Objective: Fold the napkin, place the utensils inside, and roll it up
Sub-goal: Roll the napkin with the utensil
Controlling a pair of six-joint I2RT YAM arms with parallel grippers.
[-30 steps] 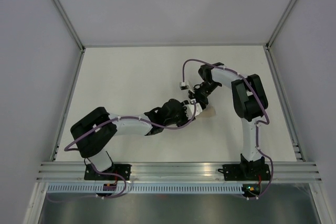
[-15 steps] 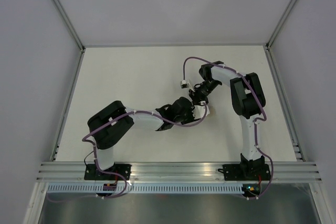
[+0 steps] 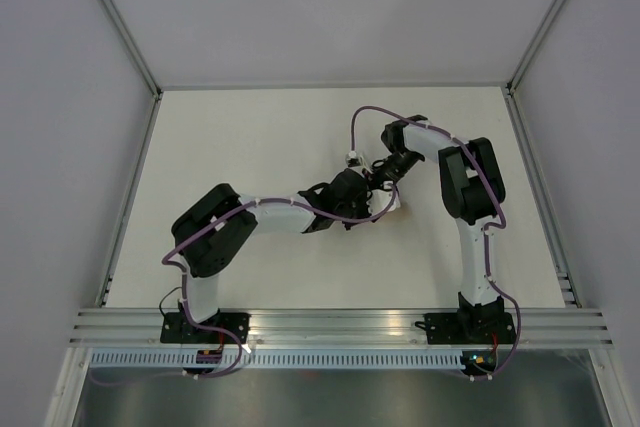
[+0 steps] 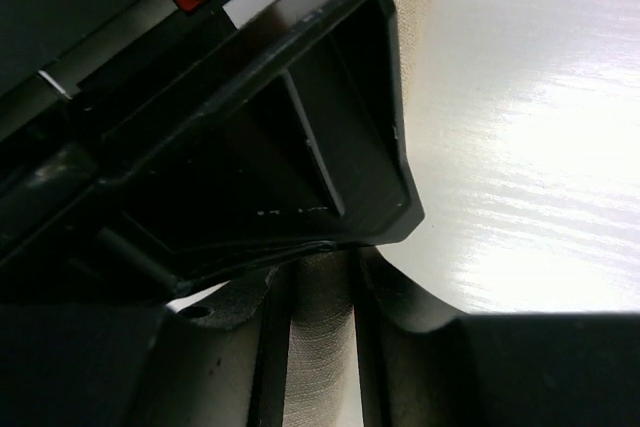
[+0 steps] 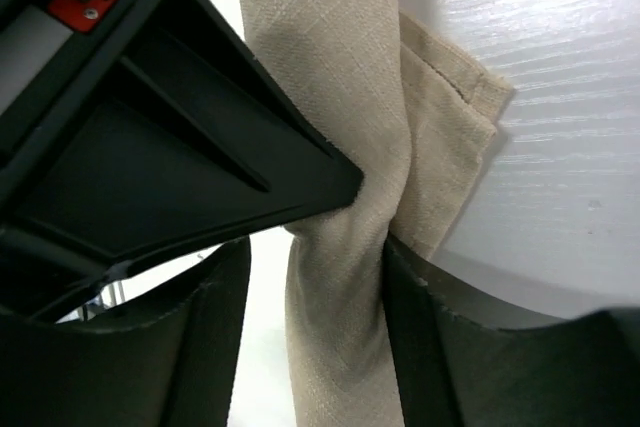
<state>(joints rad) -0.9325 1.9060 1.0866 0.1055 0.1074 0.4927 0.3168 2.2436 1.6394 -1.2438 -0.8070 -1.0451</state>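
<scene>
Top external view: 2 arms meet just right of the middle of the white desk (image 3: 250, 137), about halfway between its near and far edges. The left gripper (image 3: 362, 199) and right gripper (image 3: 378, 175) crowd over the napkin (image 3: 393, 207). Only a small beige scrap shows beside them, so its heading on the desk cannot be told from above.

In the right wrist view the napkin is a narrow roll, its long axis running top to bottom of the picture, and the right gripper's 2 fingers (image 5: 210, 327) stand open around its waist. A hemmed corner flap (image 5: 450, 117) lies loose against its right side. In the left wrist view the left gripper's fingers (image 4: 270, 347) are closed narrowly on the same roll.

Grey walls (image 3: 60, 97) and aluminium rails (image 3: 340, 322) frame the desk; purple cables (image 3: 355, 132) loop along both arms.
</scene>
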